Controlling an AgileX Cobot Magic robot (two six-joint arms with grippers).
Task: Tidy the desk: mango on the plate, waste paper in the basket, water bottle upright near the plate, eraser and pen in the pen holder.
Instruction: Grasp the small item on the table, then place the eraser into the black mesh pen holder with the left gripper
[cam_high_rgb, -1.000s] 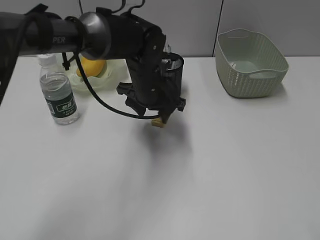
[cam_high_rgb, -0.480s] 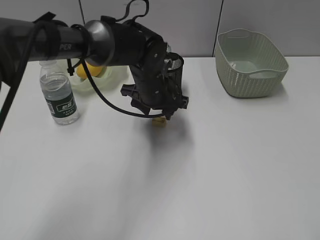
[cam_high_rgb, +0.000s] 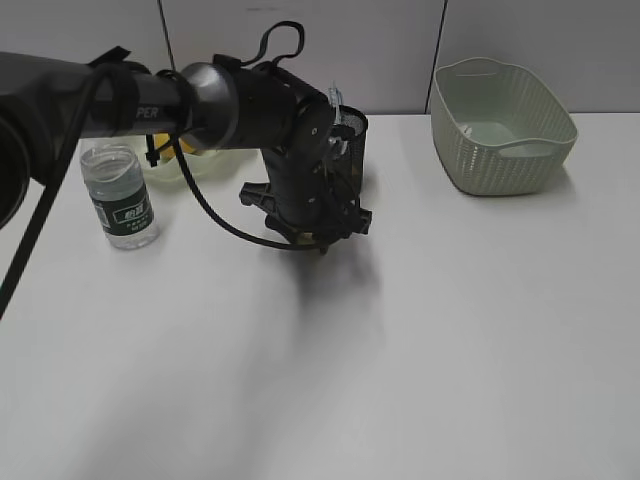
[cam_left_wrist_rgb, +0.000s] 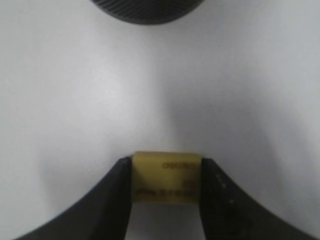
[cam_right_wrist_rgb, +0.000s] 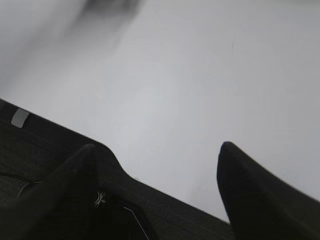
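A small yellow block eraser (cam_left_wrist_rgb: 166, 176) with dark print lies on the plain white desk (cam_high_rgb: 480, 330) just before the black wire-mesh pen holder (cam_high_rgb: 349, 145), pinched between the left gripper (cam_left_wrist_rgb: 166, 182) jaws and not yet in the holder, while the clear green-labelled water bottle (cam_high_rgb: 118, 195) stands upright

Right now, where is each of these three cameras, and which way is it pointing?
Exterior view: in front, above the desk, slanting down at the basket, water bottle, left arm.
Left wrist view: on that arm, looking down at the left gripper, fingers against a yellow eraser, pen holder ahead.
Right wrist view: above bare desk; right gripper open.
Shared: pen holder, exterior and left wrist.
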